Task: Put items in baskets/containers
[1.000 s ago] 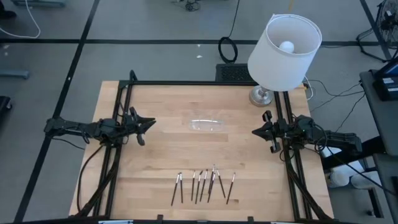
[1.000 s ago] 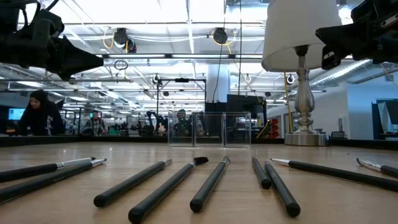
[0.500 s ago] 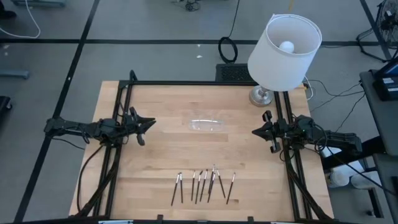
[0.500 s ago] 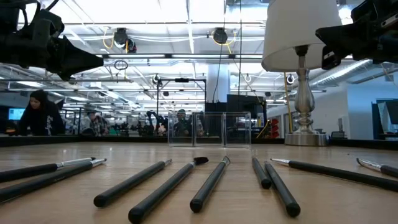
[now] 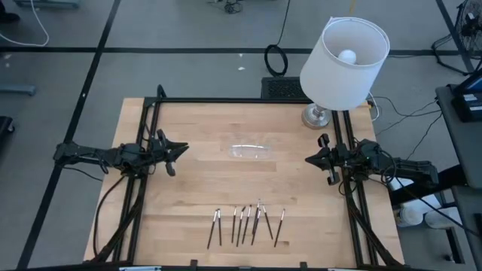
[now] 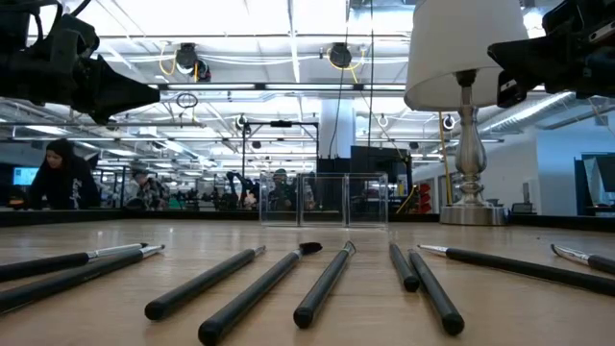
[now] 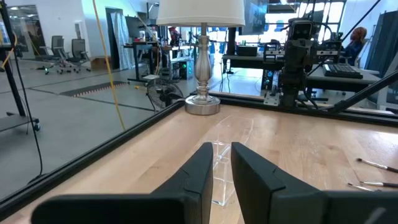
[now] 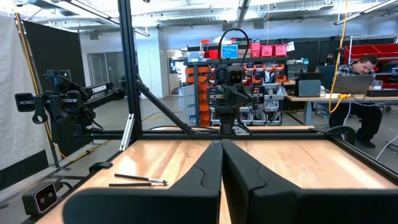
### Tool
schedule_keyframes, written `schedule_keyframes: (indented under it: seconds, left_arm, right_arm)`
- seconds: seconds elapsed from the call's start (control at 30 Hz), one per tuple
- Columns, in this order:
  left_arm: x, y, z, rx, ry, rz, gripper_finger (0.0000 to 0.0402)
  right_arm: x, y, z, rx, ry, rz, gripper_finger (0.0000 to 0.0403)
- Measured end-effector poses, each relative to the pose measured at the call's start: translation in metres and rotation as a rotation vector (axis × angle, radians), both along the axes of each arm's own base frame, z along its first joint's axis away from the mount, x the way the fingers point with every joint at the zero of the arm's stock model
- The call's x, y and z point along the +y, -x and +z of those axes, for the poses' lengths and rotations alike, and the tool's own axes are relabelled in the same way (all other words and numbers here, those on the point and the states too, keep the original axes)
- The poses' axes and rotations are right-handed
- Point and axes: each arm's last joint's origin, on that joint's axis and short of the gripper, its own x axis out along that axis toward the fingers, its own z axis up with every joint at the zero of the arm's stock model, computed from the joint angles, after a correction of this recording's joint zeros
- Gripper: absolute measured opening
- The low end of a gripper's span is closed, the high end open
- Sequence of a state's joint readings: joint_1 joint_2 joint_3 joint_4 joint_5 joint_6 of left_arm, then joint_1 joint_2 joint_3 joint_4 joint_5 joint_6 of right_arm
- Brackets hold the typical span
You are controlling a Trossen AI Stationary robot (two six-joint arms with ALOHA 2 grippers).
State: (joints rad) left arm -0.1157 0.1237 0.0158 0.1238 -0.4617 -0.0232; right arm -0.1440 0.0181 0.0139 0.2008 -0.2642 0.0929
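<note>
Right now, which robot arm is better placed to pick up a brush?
Neither clearly. The left gripper and right gripper hang at opposite table edges, about equally far from the brushes at the near edge.

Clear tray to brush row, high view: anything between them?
Nothing. In the high view, only bare wood separates the clear tray from the brush row.
</note>
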Motion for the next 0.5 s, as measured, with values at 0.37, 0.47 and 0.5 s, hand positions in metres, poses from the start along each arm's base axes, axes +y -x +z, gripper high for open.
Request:
schedule_keyframes:
  seconds: [0.37,0.47,0.5]
  left_arm:
    - [0.0000,0.0000,0.0000,0.000,0.000,0.000,0.0065]
    - [0.0000,0.0000,0.0000,0.000,0.000,0.000,0.0065]
    - [0.0000,0.0000,0.0000,0.000,0.000,0.000,0.0065]
  right_arm:
    - [0.0000,0.0000,0.0000,0.000,0.000,0.000,0.0000]
    - [0.0000,0.0000,0.0000,0.000,0.000,0.000,0.0000]
    - [0.0000,0.0000,0.0000,0.000,0.000,0.000,0.0000]
